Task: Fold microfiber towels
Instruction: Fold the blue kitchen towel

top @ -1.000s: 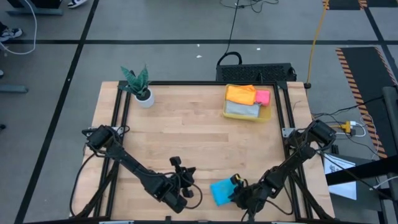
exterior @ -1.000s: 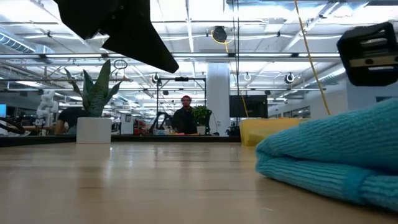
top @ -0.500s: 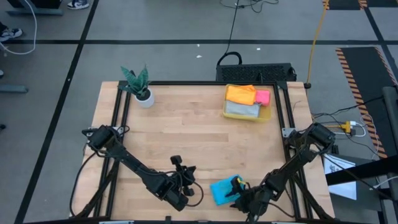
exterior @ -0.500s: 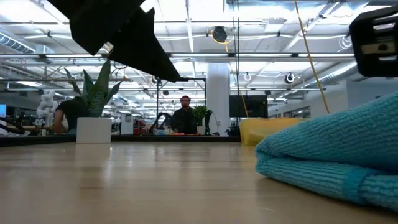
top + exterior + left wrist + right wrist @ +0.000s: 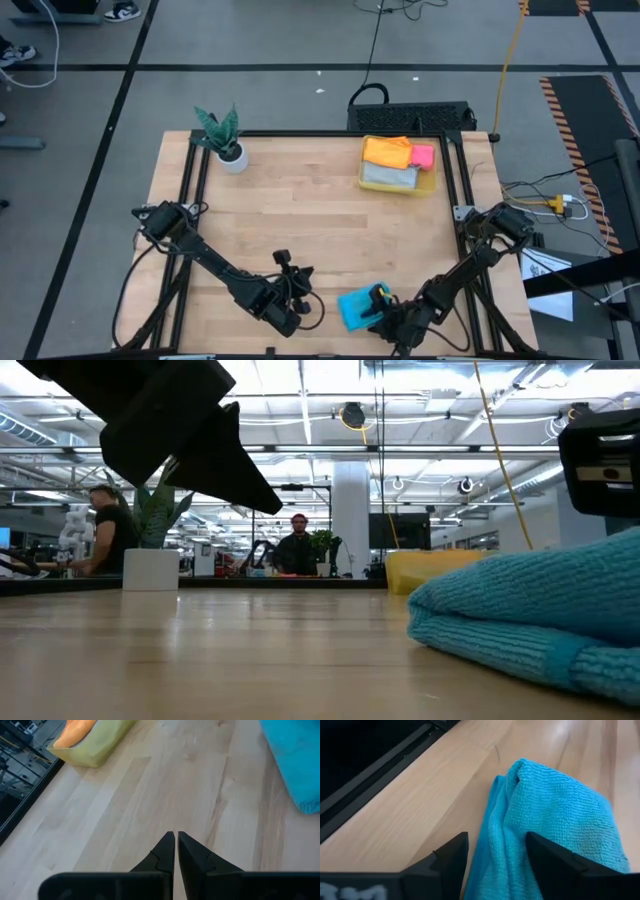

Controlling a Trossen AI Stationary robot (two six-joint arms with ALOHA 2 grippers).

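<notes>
A bright blue microfiber towel [image 5: 355, 307] lies folded in layers on the wooden table near its near edge, right of centre; it also shows in the low view [image 5: 530, 620] and the left wrist view [image 5: 295, 760]. My right gripper [image 5: 497, 855] is open over the towel's right end, one finger on each side of the fold. My left gripper [image 5: 176, 837] is shut and hovers over bare wood to the left of the towel. Orange [image 5: 388, 152], pink [image 5: 422, 156] and grey [image 5: 388, 176] towels lie in the yellow bin [image 5: 432, 183]. My right gripper stands open astride the blue towel's folded end [image 5: 515, 820], slanting down from the table's near right. One finger [image 5: 451, 854] is beside the fold over bare wood and the other [image 5: 547, 857] is over the cloth. I cannot tell whether either touches it.
The yellow bin stands at the far right of the table, and shows as well in the left wrist view [image 5: 95, 745]. A potted plant [image 5: 225, 140] stands at the far left corner. Bare wood lies across the table's middle. People show in the room beyond the table.
My right gripper has opened and let go of the blue towel, then sunk a little toward it. The towel stays folded where it lay, its top settling slightly.
</notes>
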